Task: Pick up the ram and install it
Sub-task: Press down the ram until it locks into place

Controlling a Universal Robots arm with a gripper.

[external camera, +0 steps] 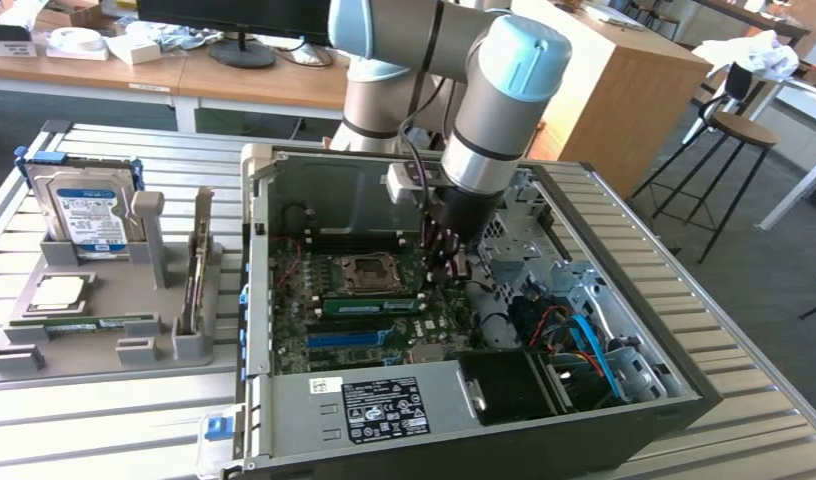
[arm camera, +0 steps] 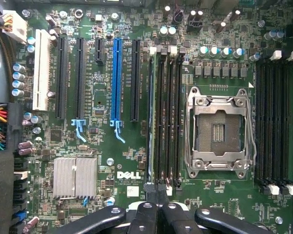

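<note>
Finds the gripper (external camera: 440, 258) pressed shut, fingertips together with nothing visibly between them, low inside the open computer case (external camera: 675, 390) at centre frame. Places the ram (external camera: 368, 304) as a green stick lying along a slot just below the CPU socket (external camera: 371, 268), left of the fingertips. Reads as pick-up done and the stick probably seated; cannot confirm latching. In the wrist view, catches the closed fingertips over one end of the memory slots (arm camera: 165, 112).
</note>
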